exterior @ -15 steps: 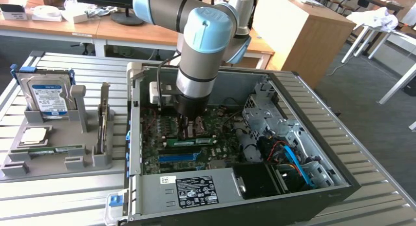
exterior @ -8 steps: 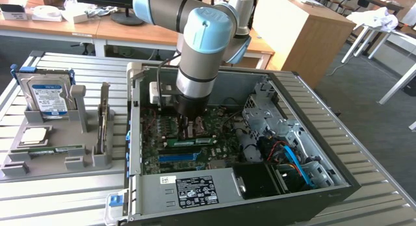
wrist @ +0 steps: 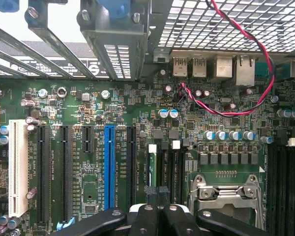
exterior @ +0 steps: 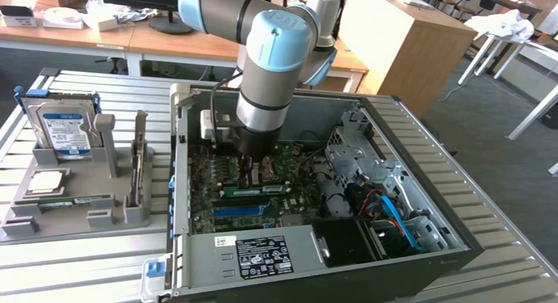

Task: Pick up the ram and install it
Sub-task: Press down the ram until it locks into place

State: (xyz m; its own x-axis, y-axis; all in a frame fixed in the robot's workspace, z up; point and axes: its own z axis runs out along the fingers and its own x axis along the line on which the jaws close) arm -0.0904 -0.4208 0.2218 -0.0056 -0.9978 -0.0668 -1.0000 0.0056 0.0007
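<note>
A grey carpeted floor (exterior: 488,120) is seen beyond a slatted metal workbench (exterior: 514,251). Wooden desks (exterior: 114,38) are lined along the back, a tall wooden cabinet (exterior: 410,48) is placed beside them, and white table legs (exterior: 488,51) are lit by daylight.

A: The motherboard (wrist: 137,113) is dark green, with one blue slot (wrist: 109,167) beside black ones and a white slot (wrist: 18,167).

B: And the twisted wire (wrist: 258,59)?

A: Red and black. The gripper (wrist: 160,216) is black.

B: Outside?

A: The arm (exterior: 274,55) is grey with pale blue caps; the ram (exterior: 255,189) is green; the tray (exterior: 78,185) is grey.
</note>
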